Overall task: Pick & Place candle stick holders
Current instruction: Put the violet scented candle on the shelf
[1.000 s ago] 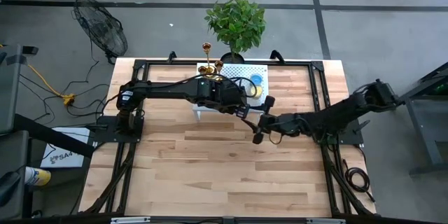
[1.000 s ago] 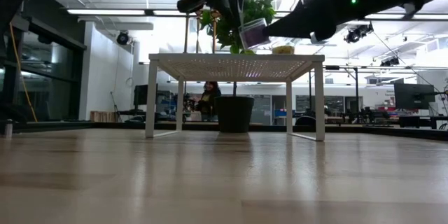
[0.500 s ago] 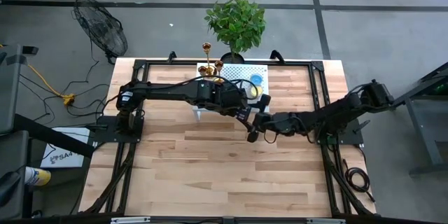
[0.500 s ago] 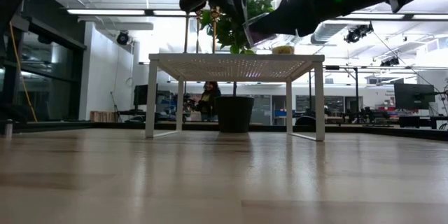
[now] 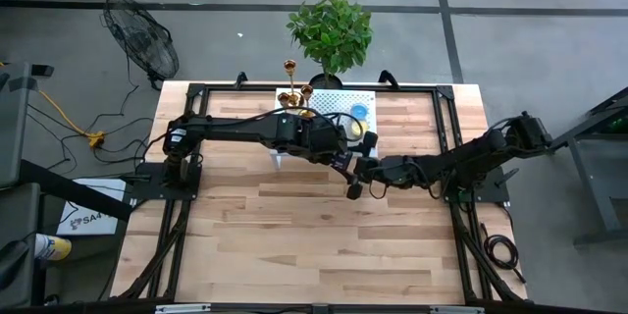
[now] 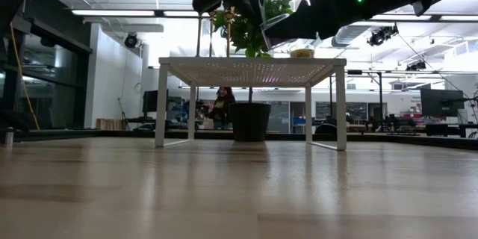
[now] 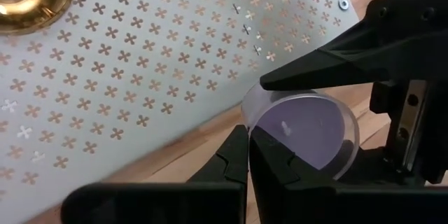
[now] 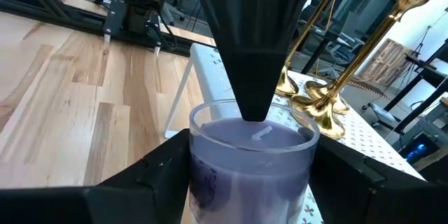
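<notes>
Three gold candle stick holders [image 5: 295, 94] stand on their dish bases at the far left of a white perforated stand [image 5: 329, 104]; they also show in the right wrist view [image 8: 318, 105]. A clear glass jar with a purple candle [image 7: 302, 134] hangs in the air by the stand's near right corner. My left gripper [image 7: 250, 155] is shut on the jar's rim. My right gripper [image 8: 253, 161] has the jar's body [image 8: 245, 161] between its two fingers. My left gripper pinches the jar's glass wall at the rim [image 7: 250, 127], one finger inside the jar and one outside. The fingers [image 8: 252, 56] come from above, pointing down. The jar hangs tilted, clear of the table and the stand. My right gripper holds the jar by its round side wall [image 8: 199, 171], one finger [image 8: 150, 171] on each side. The fingers come level from the table's right side, below the rim. The jar stays tilted between them.
A blue disc [image 5: 360, 112] and a yellow disc [image 5: 359, 128] lie on the stand's right part. A potted plant [image 5: 331, 29] stands beyond the table's far edge. Bare wooden table [image 5: 294, 245] lies near the front.
My right gripper has moved only a little toward the table's left, at the jar held by my left gripper, and its fingers now stand around the jar. The jar and my left gripper have kept their place.
</notes>
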